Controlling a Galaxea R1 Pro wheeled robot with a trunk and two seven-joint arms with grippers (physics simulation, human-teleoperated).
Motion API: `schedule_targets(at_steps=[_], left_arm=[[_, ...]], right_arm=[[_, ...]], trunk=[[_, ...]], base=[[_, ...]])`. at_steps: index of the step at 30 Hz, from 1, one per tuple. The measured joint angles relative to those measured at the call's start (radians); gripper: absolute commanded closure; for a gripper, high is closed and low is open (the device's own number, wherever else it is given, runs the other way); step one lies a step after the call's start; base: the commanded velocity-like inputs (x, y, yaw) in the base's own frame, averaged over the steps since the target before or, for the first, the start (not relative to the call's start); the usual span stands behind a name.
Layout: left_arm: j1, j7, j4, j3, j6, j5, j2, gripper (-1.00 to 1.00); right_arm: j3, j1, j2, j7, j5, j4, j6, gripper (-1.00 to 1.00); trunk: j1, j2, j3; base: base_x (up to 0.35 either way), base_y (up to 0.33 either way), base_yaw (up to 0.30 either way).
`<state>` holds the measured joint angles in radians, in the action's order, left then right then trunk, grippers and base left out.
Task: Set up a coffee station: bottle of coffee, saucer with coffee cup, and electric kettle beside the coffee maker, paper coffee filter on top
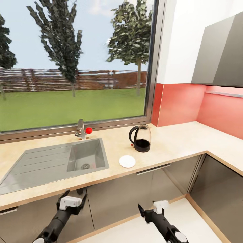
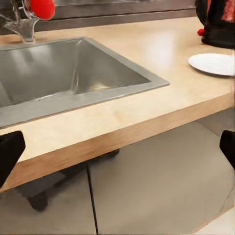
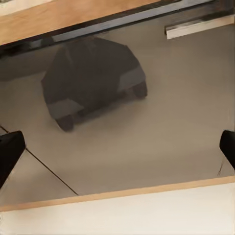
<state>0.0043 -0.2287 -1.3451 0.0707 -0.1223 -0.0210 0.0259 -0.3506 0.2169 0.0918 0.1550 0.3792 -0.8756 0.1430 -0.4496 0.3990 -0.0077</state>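
Observation:
The electric kettle [image 1: 141, 137] stands upright on the beige countertop [image 1: 175, 138], right of the sink; its dark base shows in the left wrist view [image 2: 218, 22]. The white saucer [image 1: 127, 161] [image 2: 213, 63] lies bare in front of the kettle, near the counter's front edge. My left gripper [image 1: 73, 195] [image 2: 117, 149] is open, below the counter edge under the sink. My right gripper [image 1: 150, 207] [image 3: 117, 147] is open too, low before the cabinet fronts. The coffee maker, bottle of coffee, kitchen shelf, coffee cup and paper filter are out of view.
A steel sink [image 1: 54, 162] with a drainboard fills the counter's left part, and a faucet [image 1: 81, 130] with a red knob stands behind it. The counter turns a corner at the right under a grey hood [image 1: 219, 54]. Grey cabinet doors [image 1: 162, 189] face me.

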Motion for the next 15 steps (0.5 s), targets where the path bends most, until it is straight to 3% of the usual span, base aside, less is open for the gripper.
schedule_targets(at_steps=[8, 15], left_arm=[[-0.001, 0.003, -0.107, -0.052, 0.023, 0.056, -0.001, -1.0], [-0.038, 0.002, -0.192, -0.061, 0.121, 0.068, -0.005, -1.0]], right_arm=[[-0.002, 0.0, -0.001, -0.001, 0.001, -0.091, -0.001, -1.0], [-0.001, 0.0, -0.001, -0.001, 0.0, -0.175, -0.001, -1.0]], trunk=[[0.0, 0.0, 0.0], [0.0, 0.0, 0.0]], base=[[0.0, 0.0, 0.0], [0.0, 0.0, 0.0]])
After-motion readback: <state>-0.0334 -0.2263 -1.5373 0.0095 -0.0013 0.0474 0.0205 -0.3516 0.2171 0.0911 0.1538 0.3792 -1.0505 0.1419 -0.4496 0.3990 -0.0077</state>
